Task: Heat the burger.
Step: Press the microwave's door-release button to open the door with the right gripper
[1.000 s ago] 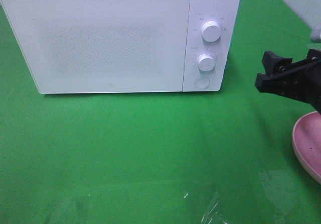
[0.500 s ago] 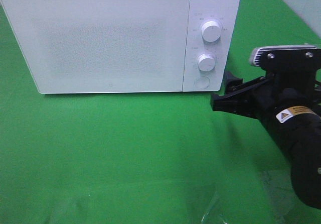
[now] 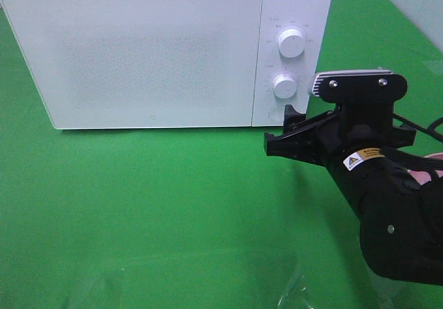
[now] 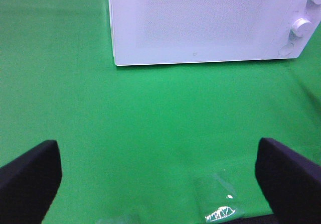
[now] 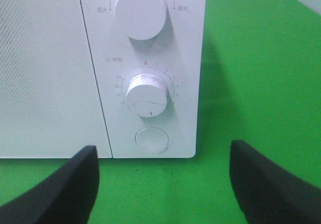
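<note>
1. Reaching in from the right edge of the desk (image 3: 138,205), the right gripper (image 3: 280,132) now sits just in front of the white microwave (image 3: 152,53), at its lower right front corner. A second ago it hung well off to the right, and half a second ago it was partway across.
2. Its jaws stand wide with nothing between them. The right wrist view shows them pointing at the control panel, framing the round button (image 5: 152,139) under the lower knob (image 5: 147,99).
3. The black arm now fills the near right corner of the desk, covering most of the pink plate (image 3: 422,176), which showed plainly a second ago.
4. The microwave door is shut and both knobs sit as they did before.
5. The left gripper (image 4: 159,179) is spread wide and empty over the green cloth, facing the microwave from well back.
6. Where the burger lies cannot be told from any of these views.
</note>
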